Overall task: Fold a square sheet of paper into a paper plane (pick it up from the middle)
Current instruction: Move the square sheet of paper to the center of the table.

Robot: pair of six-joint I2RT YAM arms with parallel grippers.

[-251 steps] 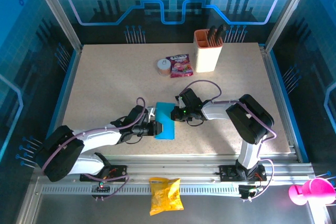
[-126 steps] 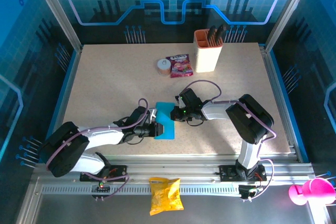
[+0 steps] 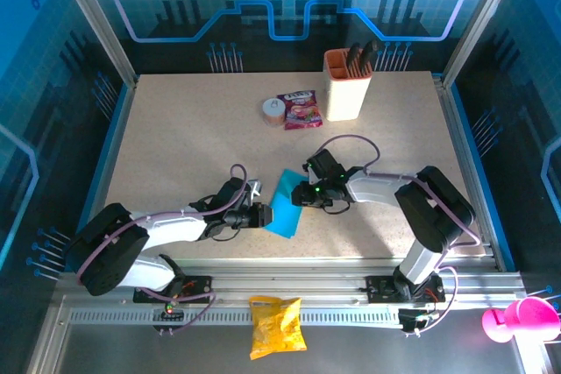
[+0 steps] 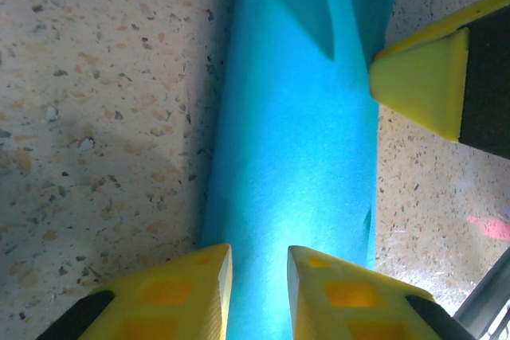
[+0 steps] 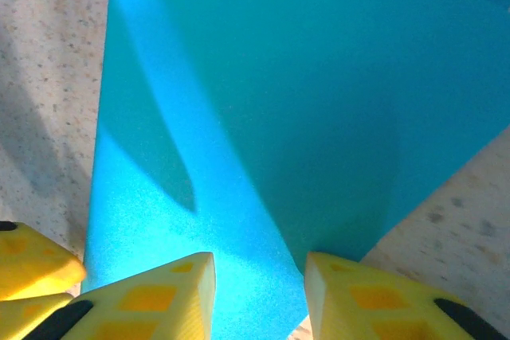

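Your left gripper [image 4: 259, 280] fingers are part open over the edge of the square sheet of paper [image 3: 285, 203]; your right gripper [image 5: 259, 284], opposite, has fingers spread astride it.

The right end effector [image 3: 298, 196] has let its jaws part and shifted right, and the square sheet of paper [image 3: 284, 206] now lies skewed.

Cyan-blue paper [image 3: 285, 204], folded, tilted diag., near-centre of table, btwn both arms
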